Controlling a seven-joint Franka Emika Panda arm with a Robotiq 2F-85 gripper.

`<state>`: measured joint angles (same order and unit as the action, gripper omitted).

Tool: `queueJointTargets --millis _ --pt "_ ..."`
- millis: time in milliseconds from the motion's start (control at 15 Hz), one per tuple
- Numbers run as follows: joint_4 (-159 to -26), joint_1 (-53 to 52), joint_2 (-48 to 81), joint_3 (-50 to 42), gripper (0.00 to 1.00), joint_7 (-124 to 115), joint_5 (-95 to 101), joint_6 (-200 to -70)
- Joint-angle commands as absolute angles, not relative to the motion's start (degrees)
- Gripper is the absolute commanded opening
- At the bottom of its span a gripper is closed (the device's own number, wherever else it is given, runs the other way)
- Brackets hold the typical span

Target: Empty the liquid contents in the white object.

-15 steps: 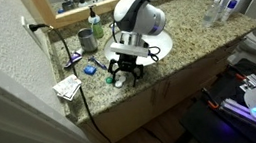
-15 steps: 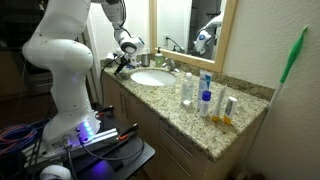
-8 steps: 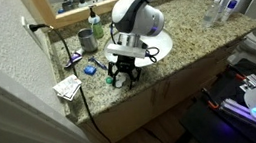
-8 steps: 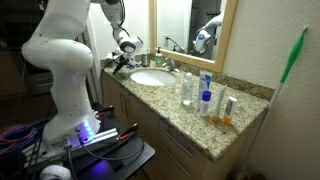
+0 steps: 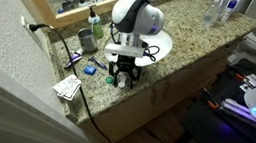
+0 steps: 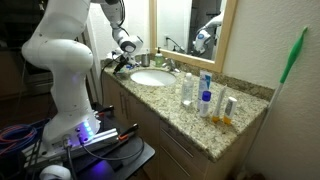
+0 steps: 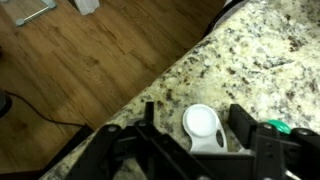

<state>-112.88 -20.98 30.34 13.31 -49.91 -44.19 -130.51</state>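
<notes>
The white object is a small round low cup with a tab, sitting on the granite counter near its front edge. In the wrist view my gripper is open, with one black finger on each side of the cup and a gap to each. In both exterior views the gripper is low over the counter's front edge beside the sink, and in the second it hides the cup.
A small green piece lies just outside one finger. A grey cup, a teal item, papers and a black cable are at the counter's end. Bottles stand past the sink. A wood floor lies below the edge.
The gripper has edged slightly along the counter front and stays low around the cup. The fingers are still apart.
</notes>
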Motion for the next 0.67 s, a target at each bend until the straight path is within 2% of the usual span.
queueJointTargets --millis 0,67,133,467,600 --pt "-112.76 -21.44 30.36 12.55 0.55 -51.48 -42.59 -130.46" --pt "-112.83 -21.45 30.18 12.57 0.54 -51.78 -42.35 -130.48" --pt "-112.86 -21.43 30.01 12.61 0.48 -51.97 -42.19 -130.51" --pt "-113.05 -21.43 29.51 12.68 0.12 -52.34 -41.81 -130.95" --pt "-113.29 -21.44 29.22 12.66 0.08 -52.29 -41.55 -131.17"
